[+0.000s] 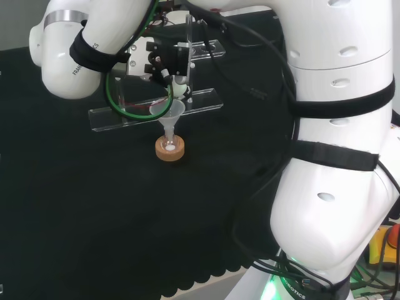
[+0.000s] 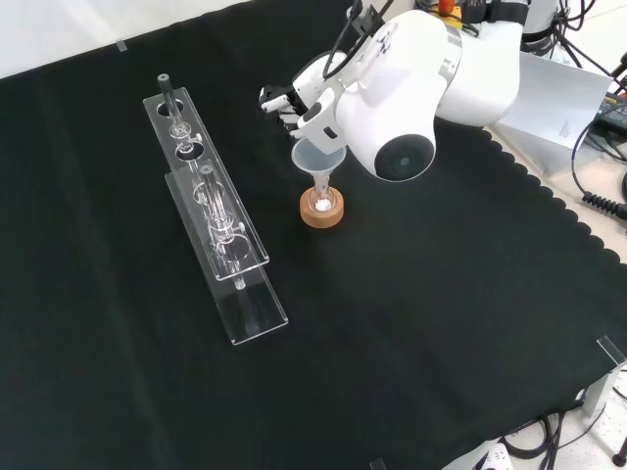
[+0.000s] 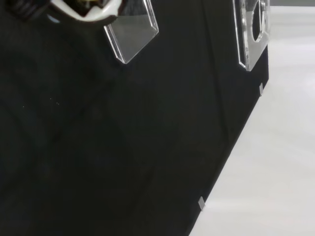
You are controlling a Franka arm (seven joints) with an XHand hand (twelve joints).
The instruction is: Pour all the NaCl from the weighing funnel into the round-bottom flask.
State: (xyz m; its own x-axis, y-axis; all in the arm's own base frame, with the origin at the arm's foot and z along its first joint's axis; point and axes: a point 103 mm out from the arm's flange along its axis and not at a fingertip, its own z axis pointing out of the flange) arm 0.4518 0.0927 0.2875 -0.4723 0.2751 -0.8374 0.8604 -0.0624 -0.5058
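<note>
A small round-bottom flask stands on a cork ring with a clear cone funnel in its neck. Something white shows at the flask's bottom. The hand hovers just above the cone funnel, fingers curled on a clear weighing funnel that tilts down to the cone's rim. The weighing funnel is hard to make out, and I cannot see what is in it. A blurred part of the hand shows in the wrist view.
A clear plastic rack with glass tubes stands beyond the flask in the head view, to its left in the front view. The arm's big white link hangs over the flask. The cloth's edge shows in the wrist view.
</note>
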